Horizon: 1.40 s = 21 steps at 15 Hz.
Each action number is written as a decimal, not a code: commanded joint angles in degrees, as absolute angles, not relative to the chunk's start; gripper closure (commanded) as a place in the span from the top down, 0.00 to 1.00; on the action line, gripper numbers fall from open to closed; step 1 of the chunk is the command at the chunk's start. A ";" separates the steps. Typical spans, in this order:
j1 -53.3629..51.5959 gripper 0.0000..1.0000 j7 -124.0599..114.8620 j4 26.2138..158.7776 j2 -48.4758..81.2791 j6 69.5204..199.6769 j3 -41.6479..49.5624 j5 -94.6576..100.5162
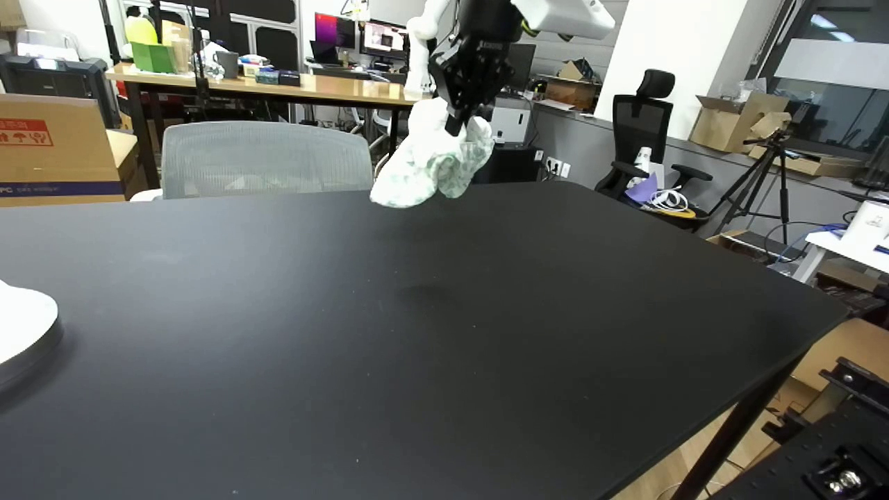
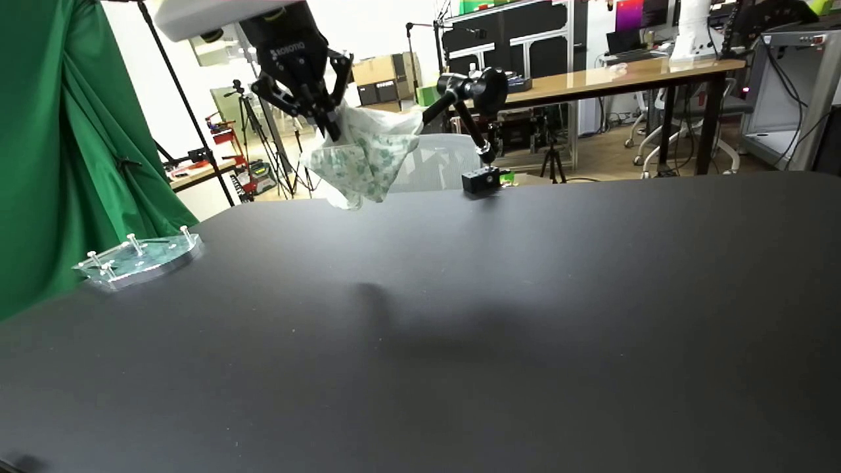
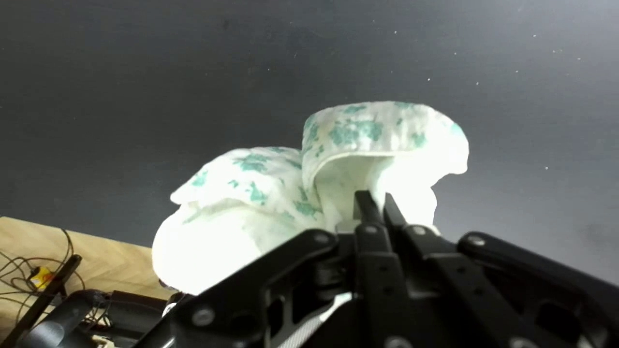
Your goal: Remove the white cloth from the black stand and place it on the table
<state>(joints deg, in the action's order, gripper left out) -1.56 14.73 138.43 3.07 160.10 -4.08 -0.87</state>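
The white cloth (image 2: 361,156), printed with green leafy patches, hangs in mid-air. It looks light, limp and soft — nothing to break, not much slip — so pinching several bunched layers should hold better than nipping a single edge. The Robotiq gripper (image 3: 376,200) is closed on an upper fold, with loose lobes drooping on both sides. In an exterior view, one end of the fabric meets the arm of the black articulated stand (image 2: 471,126); whether it is hooked or merely overlaps I cannot tell, so a gentle pull seems wise. Below lies the black table (image 1: 347,333), where it should go. A clear pegged plate (image 2: 144,256) lies at the table's edge; a mesh-backed chair (image 1: 267,160) stands behind.
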 commanded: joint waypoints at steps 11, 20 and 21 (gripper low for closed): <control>3.73 0.01 2.44 147.81 -11.83 163.14 -0.81 5.02; 10.07 0.01 -2.49 146.48 -3.66 160.13 1.89 14.59; 8.75 0.01 1.30 146.42 -1.97 159.96 2.69 11.51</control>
<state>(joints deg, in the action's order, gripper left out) 10.59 -1.80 147.00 -5.72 160.71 0.98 13.47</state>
